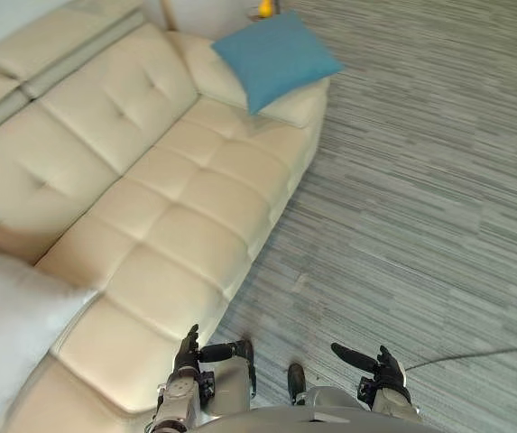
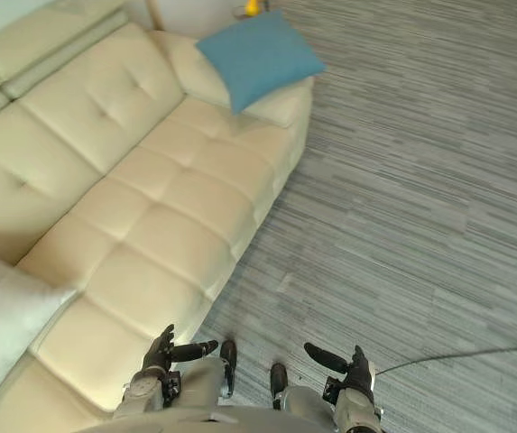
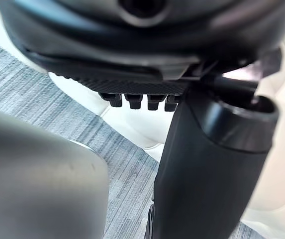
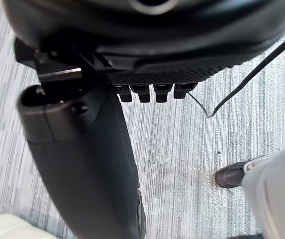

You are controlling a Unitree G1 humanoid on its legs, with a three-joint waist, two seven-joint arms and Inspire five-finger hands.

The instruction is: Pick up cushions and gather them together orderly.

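So, both hands hang low at the front, over the carpet by the sofa's near edge. L hand is beside the seat front, w/ fingers straight, thumb stuck out to the side and nothing in it. R hand is well clear of the sofa, above bare carpet. It's the same: fingers out, thumb spread, empty.

Blue cushion is at the sofa's far end, lying tilted on a cream pad. Can't tell if that's a cushion or the armrest. White cushion is at the near end, on the seat's L corner, well apart from the blue one. Seat betw. them is bare tufted cream. Small yellow thing sits just past the blue cushion; too small to ID.
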